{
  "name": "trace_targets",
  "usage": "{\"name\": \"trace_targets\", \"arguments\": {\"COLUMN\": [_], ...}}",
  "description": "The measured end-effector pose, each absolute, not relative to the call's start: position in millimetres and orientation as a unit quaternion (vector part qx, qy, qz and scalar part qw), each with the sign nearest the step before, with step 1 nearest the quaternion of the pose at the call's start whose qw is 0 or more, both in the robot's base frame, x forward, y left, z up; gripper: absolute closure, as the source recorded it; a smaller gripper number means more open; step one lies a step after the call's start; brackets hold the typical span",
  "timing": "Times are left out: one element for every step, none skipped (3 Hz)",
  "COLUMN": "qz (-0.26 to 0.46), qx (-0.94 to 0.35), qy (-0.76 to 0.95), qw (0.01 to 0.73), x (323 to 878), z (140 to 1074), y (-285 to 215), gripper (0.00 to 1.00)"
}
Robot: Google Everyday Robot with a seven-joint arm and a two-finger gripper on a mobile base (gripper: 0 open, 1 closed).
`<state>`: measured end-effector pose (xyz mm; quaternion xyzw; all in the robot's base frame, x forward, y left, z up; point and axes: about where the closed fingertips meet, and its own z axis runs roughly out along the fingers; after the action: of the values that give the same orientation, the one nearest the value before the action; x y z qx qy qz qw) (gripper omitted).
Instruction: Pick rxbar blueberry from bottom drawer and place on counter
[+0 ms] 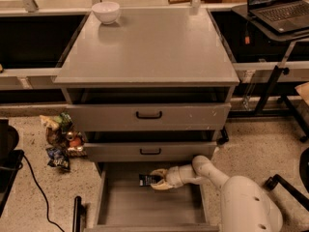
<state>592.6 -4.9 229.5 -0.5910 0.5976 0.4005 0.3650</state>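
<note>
Camera view, looking down on the front of the cabinet, noted left to right.

Far left floor: a black cable (36,190) trails over the speckled floor. A heap of snack packets (60,140) lies against the cabinet's left foot, clear of the drawer opening. A short black upright piece (77,215) stands just beside the open drawer's left front corner.

The counter (149,47) is a wide grey top. A white bowl (106,11) sits at its back left corner, and the rest of the surface is bare.

The top drawer (193,116) and middle drawer (116,152) are each pulled out a little. The middle drawer's front overhangs the rear of the bottom drawer (149,207), which is pulled well out with a bare floor from mid to front edge.

The rxbar blueberry (144,180) is at the rear of the bottom drawer, left of centre, just below the middle drawer's front edge. The gripper (154,180) comes in from the right, its jaws narrow and pinching the bar's right end. There is little headroom above. The arm (212,172) crosses the drawer's right wall, and the white robot body (248,207) fills the lower right.

Right: a chair base (277,182) on the floor, and a laptop (277,4) on a stand.
</note>
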Motion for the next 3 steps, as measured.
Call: {"name": "trace_targets", "arguments": {"qz": [0.392, 0.319, 0.267], "qx": [-0.598, -0.614, -0.623], "qy": [0.591, 0.589, 0.586], "qw": [0.373, 0.417, 0.445], "x": [579.7, 585.7, 571.9], "z": [241.3, 288.8, 333.4], "y": [-2.6, -27.0, -43.3], "gripper": [1.00, 1.00, 1.00]}}
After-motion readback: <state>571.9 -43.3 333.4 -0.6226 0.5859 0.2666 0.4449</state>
